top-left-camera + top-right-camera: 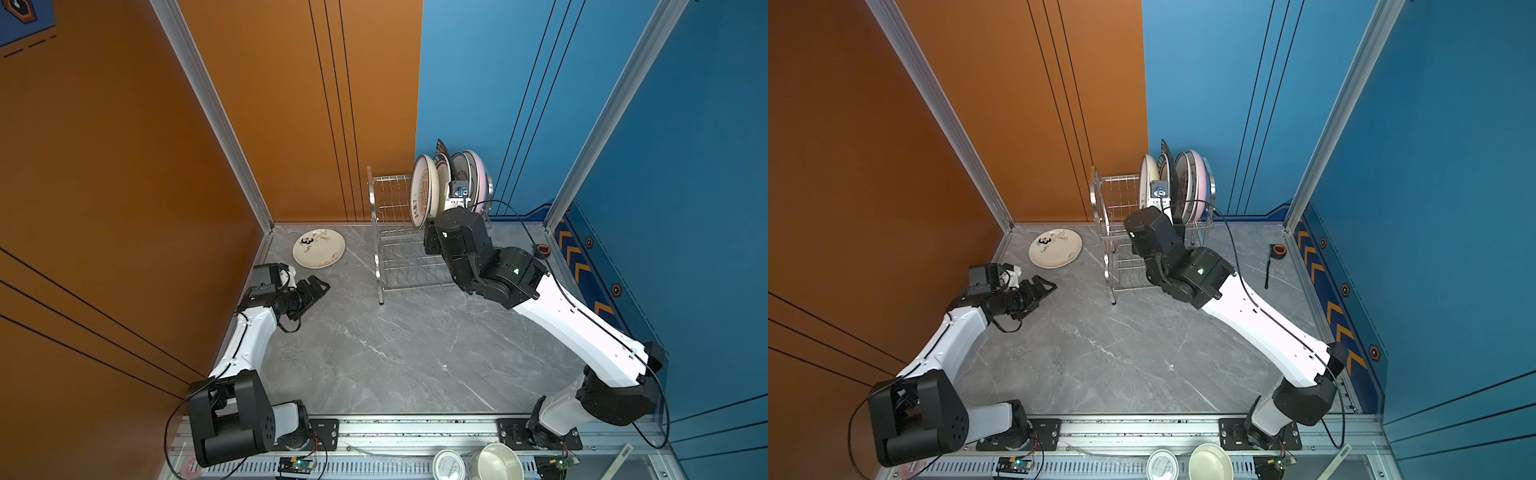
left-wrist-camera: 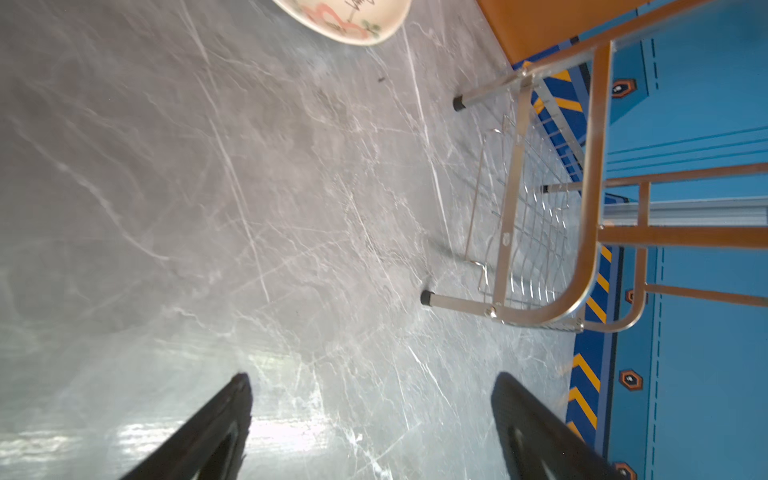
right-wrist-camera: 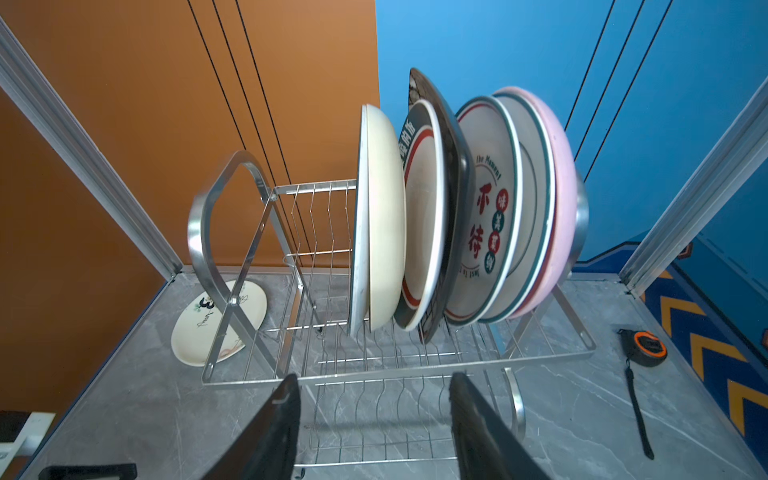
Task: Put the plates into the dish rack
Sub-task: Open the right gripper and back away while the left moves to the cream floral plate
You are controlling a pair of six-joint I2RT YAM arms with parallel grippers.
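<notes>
Glossy round plates (image 3: 486, 216) stand on edge in the top tier of my shiny wire dish rack (image 3: 195, 237). The cream panda plate (image 1: 319, 248) lies flat on the veined grey table (image 1: 395, 353). My left gripper (image 2: 372, 384) and right gripper (image 3: 374, 377) both show black fingers apart, empty.

Your top views look steeply down over the whole counter (image 1: 395, 353). The left wrist camera skims it low; the right wrist camera faces the dish rack (image 3: 195, 237) closely. All four share that rack.
</notes>
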